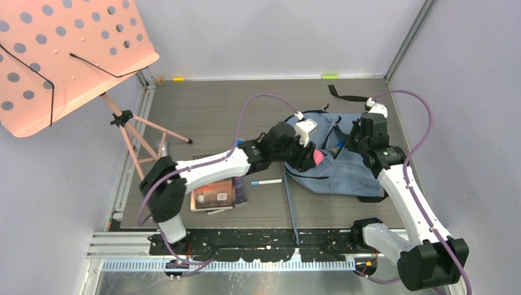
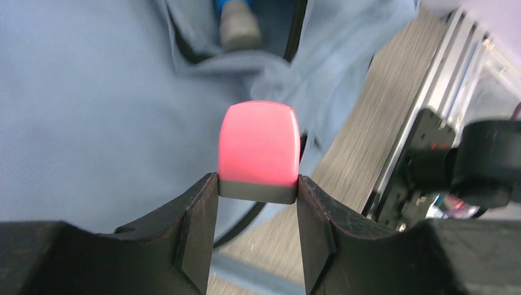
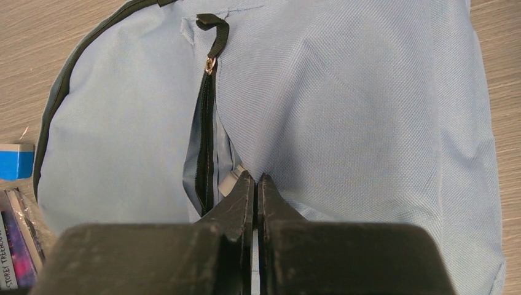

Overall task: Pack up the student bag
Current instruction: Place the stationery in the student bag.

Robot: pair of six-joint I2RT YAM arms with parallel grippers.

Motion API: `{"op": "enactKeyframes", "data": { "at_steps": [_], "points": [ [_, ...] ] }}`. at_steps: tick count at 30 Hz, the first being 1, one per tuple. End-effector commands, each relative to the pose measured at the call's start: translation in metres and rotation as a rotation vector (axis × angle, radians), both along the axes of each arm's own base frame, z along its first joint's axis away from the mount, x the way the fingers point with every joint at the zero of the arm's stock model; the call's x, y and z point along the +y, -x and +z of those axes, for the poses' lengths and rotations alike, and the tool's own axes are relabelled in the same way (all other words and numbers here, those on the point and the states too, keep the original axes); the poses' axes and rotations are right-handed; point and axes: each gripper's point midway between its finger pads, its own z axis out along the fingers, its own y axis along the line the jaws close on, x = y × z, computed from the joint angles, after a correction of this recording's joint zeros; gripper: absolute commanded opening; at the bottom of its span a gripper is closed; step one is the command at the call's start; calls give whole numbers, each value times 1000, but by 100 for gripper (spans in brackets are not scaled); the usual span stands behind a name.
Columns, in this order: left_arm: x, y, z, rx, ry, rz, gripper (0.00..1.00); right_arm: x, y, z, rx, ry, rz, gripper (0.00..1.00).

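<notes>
The grey-blue student bag [image 1: 344,166] lies on the table at centre right, its front zipper [image 3: 206,141] open. My left gripper [image 1: 312,156] is shut on a pink eraser with a grey base [image 2: 258,144] and holds it over the bag's left edge, near the opening. My right gripper [image 1: 356,136] is over the bag's upper part. In the right wrist view its jaws [image 3: 255,182] are shut on a fold of the bag fabric [image 3: 356,123] beside the open zipper. A grey-tipped blue item [image 2: 238,24] lies inside the opening.
A stack of books [image 1: 215,193] and a pen [image 1: 267,182] lie left of the bag. A blue block [image 3: 15,161] lies by the books. A pink music stand [image 1: 61,55] stands at the far left. A long blue strap [image 1: 290,206] runs toward the near edge.
</notes>
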Motion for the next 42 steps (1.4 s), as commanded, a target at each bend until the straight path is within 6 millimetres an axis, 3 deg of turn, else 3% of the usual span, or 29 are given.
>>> {"op": "enactKeyframes", "data": {
  "at_steps": [1,9,17,32,37,42],
  "points": [
    [-47,-14,28,77,121,-2,43,0,-5,30,-117,-8,0,1],
    [-74,-42,7,83,70,12,42,2,-4,31,-122,-16,8,1],
    [-79,-62,5,74,78,56,41,5,-4,30,-123,-25,20,1],
    [-113,-64,-4,108,123,-38,41,5,-4,29,-121,-31,18,1],
    [-119,-62,-12,124,127,-55,47,5,-4,29,-122,-30,16,1],
    [-120,-60,-17,128,138,-60,64,4,-4,30,-123,-29,13,1]
  ]
}}
